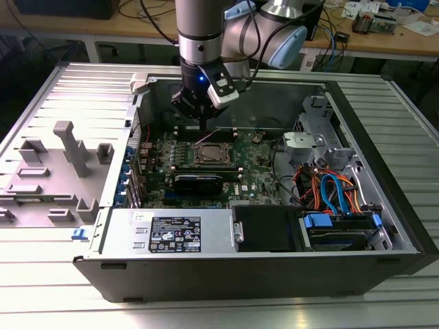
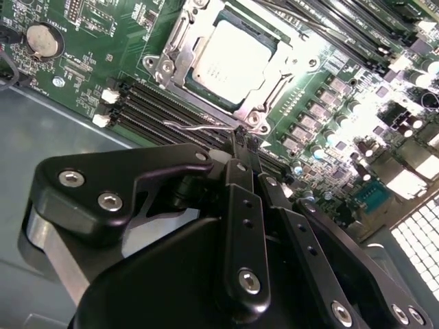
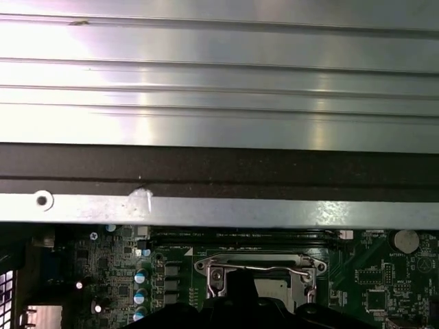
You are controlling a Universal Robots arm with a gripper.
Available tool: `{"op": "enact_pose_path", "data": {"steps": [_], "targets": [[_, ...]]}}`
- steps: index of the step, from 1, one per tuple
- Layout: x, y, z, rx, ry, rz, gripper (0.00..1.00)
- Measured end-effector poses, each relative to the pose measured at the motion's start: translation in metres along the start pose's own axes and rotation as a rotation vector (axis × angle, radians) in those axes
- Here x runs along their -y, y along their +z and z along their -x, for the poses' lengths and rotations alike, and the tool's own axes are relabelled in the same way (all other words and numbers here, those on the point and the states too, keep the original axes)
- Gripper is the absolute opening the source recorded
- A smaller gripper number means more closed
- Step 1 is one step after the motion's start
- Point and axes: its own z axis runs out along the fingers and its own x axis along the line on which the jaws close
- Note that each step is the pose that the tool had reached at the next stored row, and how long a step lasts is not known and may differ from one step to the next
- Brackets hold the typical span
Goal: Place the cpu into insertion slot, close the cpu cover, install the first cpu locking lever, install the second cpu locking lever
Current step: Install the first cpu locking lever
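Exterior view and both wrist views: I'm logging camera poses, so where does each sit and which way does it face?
Exterior view: off the arm, looking down into the open case; arm and gripper show.
Second wrist view: behind the gripper, facing the cpu; gripper links show.
First wrist view: on the wrist, facing the case wall and grooved table; gripper tip shows.
Shared: both wrist views show the cpu cover.

cpu [image 2: 233, 58] within cpu cover [image 2: 177, 49] | tool [image 2: 242, 142] just beside cover
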Motion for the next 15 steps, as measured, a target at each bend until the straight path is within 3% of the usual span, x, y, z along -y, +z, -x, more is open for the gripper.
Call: {"op": "enact_pose_path", "data": {"steps": [15], "targets": [[-0.0002, 0.0036, 0.0033, -0.0001, 0.000, -0.0001, 0.11]]}}
